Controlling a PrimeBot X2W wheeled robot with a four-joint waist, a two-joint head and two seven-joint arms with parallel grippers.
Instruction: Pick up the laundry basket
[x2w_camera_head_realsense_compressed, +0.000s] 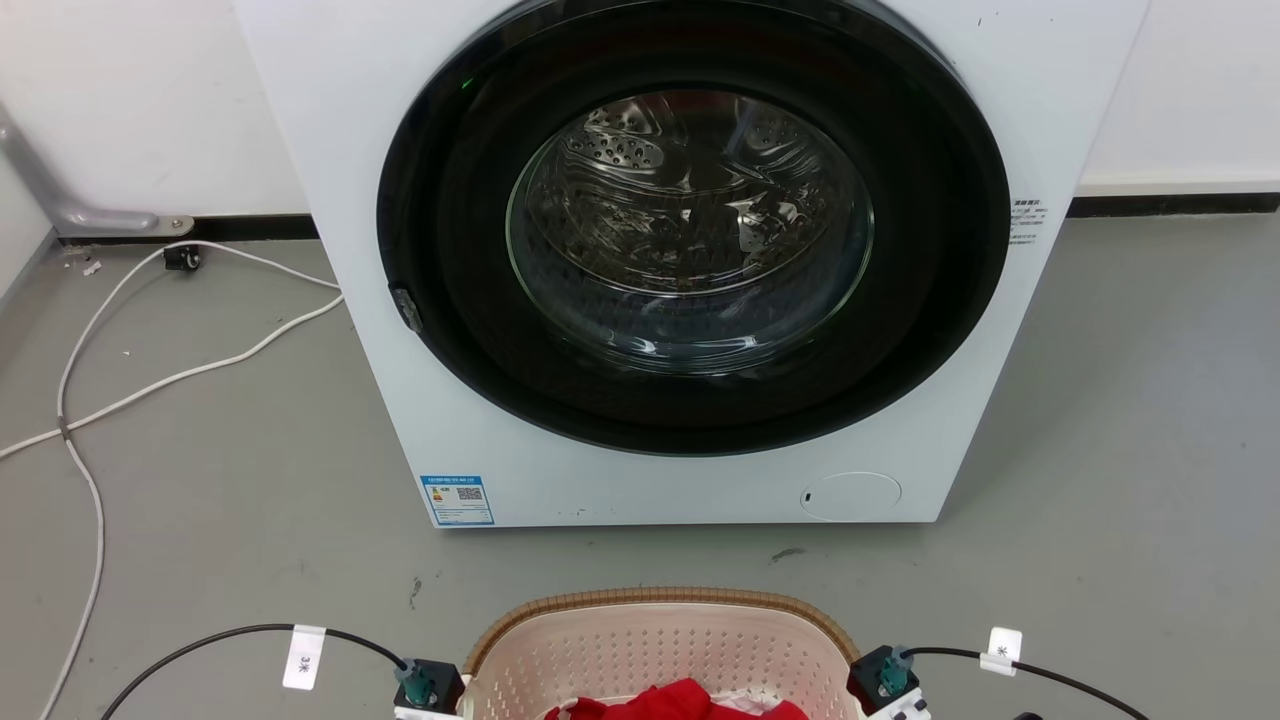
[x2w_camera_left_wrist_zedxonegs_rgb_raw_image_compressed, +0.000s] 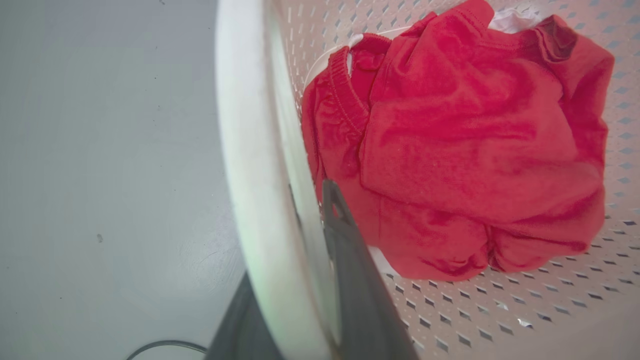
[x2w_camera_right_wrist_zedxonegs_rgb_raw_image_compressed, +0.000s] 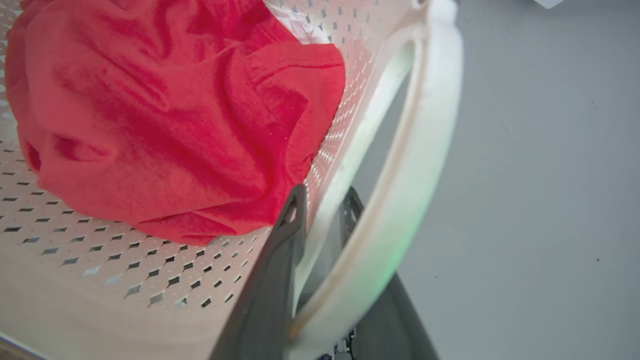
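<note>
Directly ahead in my head view, a white front-loading washing machine (x2w_camera_head_realsense_compressed: 700, 480) stands on a smooth grey floor (x2w_camera_head_realsense_compressed: 200, 480), its round dark door (x2w_camera_head_realsense_compressed: 690, 230) closed over a shiny steel drum. A blue label (x2w_camera_head_realsense_compressed: 457, 499) sits at the lower left of its front panel. Behind it runs a white wall (x2w_camera_head_realsense_compressed: 150, 100) with a black skirting strip (x2w_camera_head_realsense_compressed: 1170, 205), and a white cord (x2w_camera_head_realsense_compressed: 150, 385) loops across the floor on the left. The floor is bare and lightly scuffed. The laundry basket (x2w_camera_head_realsense_compressed: 650, 600) is at the bottom centre of this view, in front of the machine and well apart from it, showing its brown woven-look rim and pale perforated wall, with a red garment (x2w_camera_head_realsense_compressed: 680, 700) bunched inside. I cannot tell whether the basket rests on the floor. Black cables (x2w_camera_head_realsense_compressed: 250, 635) run in from each side to the wrists flanking it. Through the left wrist camera, the left end effector (x2w_camera_left_wrist_zedxonegs_rgb_raw_image_compressed: 300, 200) is clamped on the basket's side: one dark finger lies inside against the perforated wall, the other outside, with the white handle (x2w_camera_left_wrist_zedxonegs_rgb_raw_image_compressed: 250, 150) between them. Through the right wrist camera, the right end effector (x2w_camera_right_wrist_zedxonegs_rgb_raw_image_compressed: 322, 205) grips the opposite side likewise, its fingers close together astride the wall edge, beside the red garment.
</note>
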